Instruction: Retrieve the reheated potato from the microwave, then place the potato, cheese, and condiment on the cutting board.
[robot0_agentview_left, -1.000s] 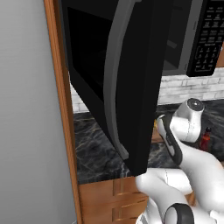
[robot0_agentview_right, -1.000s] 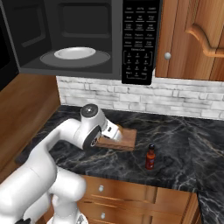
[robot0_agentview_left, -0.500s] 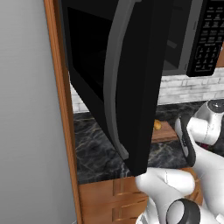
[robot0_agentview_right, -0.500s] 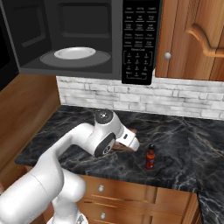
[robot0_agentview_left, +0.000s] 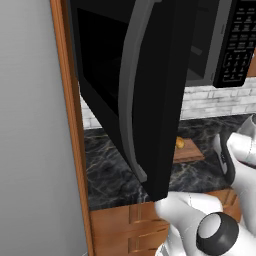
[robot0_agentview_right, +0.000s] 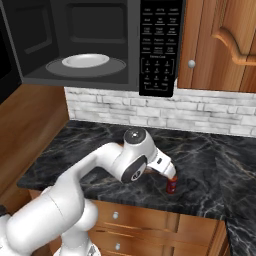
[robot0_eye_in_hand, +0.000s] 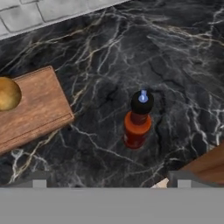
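The potato (robot0_eye_in_hand: 8, 93) rests on the cutting board (robot0_eye_in_hand: 33, 111), which lies on the dark marble counter (robot0_eye_in_hand: 175, 65). Just beside the board, clear of it, the red condiment (robot0_eye_in_hand: 138, 121) stands upright on the stone. The gripper (robot0_eye_in_hand: 109, 181) hovers above the bottle with its fingers spread wide, holding nothing. Up on the wall, the microwave (robot0_agentview_right: 100, 45) stands with its door (robot0_agentview_left: 135, 95) swung open, a white plate (robot0_agentview_right: 86, 60) inside.

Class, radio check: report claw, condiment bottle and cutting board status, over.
Claw open, hovering above the condiment, nothing held. Condiment upright on the counter, off the cutting board. Potato on the board. Nothing between claw and bottle.
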